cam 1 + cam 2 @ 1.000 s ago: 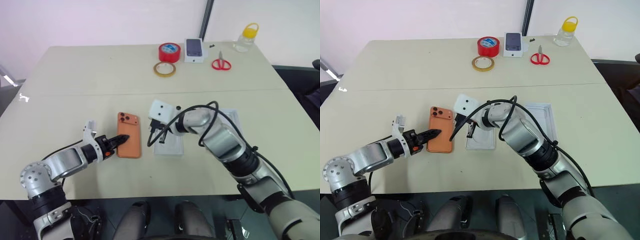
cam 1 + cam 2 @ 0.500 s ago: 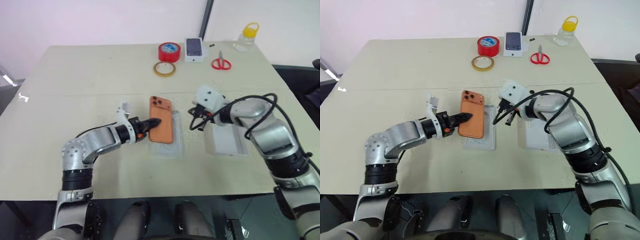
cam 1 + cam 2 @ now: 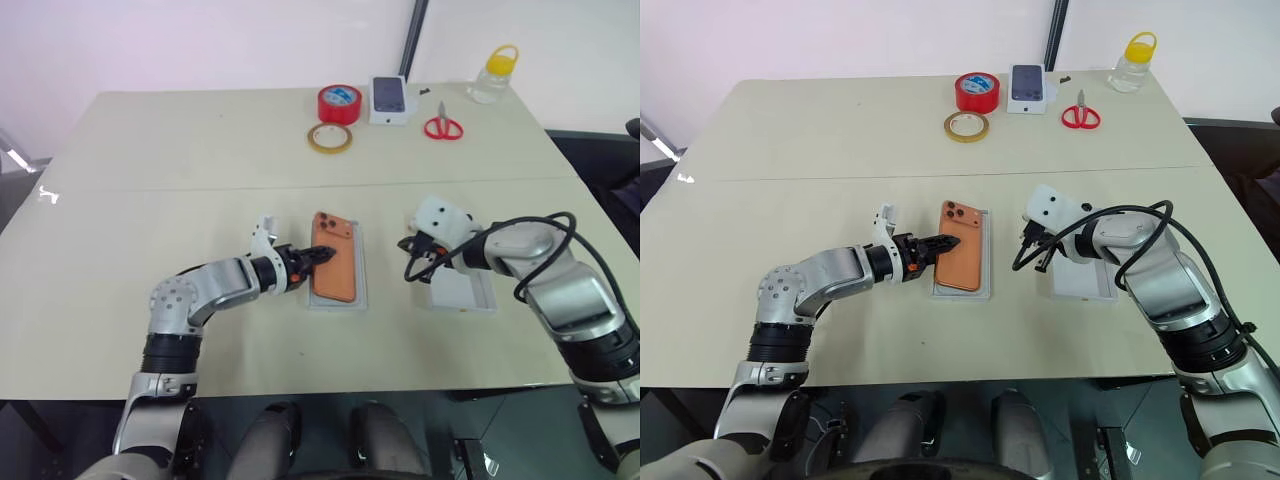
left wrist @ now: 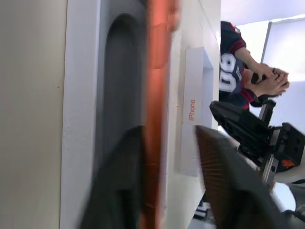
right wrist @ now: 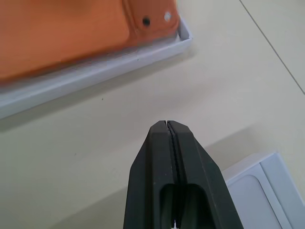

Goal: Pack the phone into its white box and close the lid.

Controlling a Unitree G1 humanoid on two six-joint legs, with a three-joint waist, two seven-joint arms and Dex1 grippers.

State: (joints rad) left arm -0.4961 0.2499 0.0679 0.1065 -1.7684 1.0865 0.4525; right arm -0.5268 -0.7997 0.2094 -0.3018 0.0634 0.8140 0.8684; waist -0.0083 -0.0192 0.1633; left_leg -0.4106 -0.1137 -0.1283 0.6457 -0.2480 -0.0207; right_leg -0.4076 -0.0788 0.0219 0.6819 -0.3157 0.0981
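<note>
Carried since a second ago from bare table onto shallow white box [image 3: 336,300]: flat orange-copper phone [image 3: 335,270]. Left gripper [image 3: 318,256] fingers now parted astride its edge, per wrist view; right gripper [image 5: 170,128] pressed shut, empty.

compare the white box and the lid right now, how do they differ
The white box has the phone on it; the lid lies empty, open side up.
The white box sits by the left pincer; the lid sits by the right pincer.
The lid's side wall carries orange lettering; the white box's walls look plain.
Both are white, rectangular and rest on the table.
</note>
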